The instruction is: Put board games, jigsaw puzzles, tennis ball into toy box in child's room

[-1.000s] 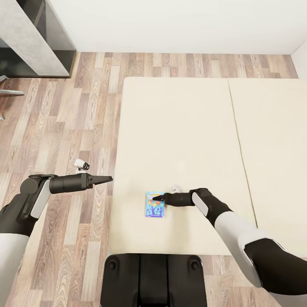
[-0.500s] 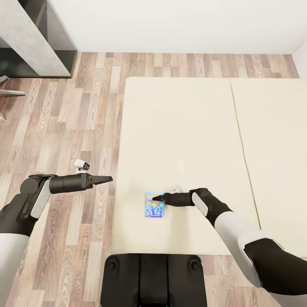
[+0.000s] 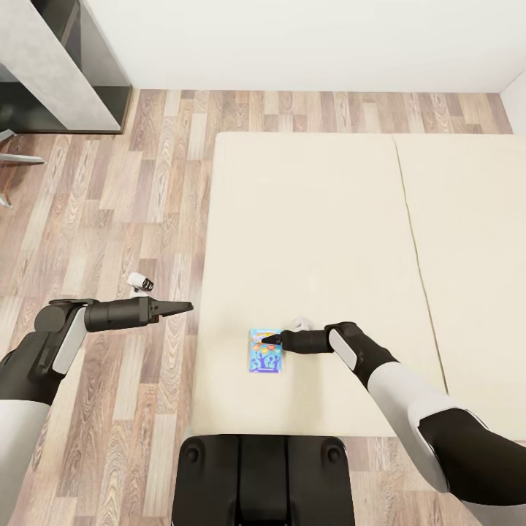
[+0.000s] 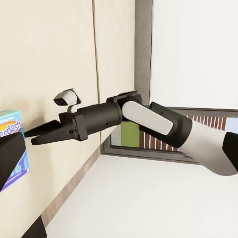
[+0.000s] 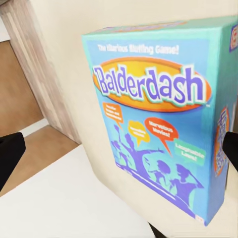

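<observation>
A small blue "Balderdash" board game lies flat on the cream bed, near its front left corner. My right gripper is low over the box's far edge and open; its dark fingers stand at either side of the box lid in the right wrist view. The left wrist view has the right gripper from the side, next to the box's corner. My left gripper hovers over the wood floor beside the bed, empty and apparently open. The toy box, jigsaw puzzles and tennis ball are out of view.
A corner of a grey shelf unit stands at the far left against the white wall. A chair leg reaches in at the left edge. Wood-plank floor lies between shelf unit and bed. The bed has a seam on its right side.
Neither arm nor the box has moved; the head view has shifted very slightly.
</observation>
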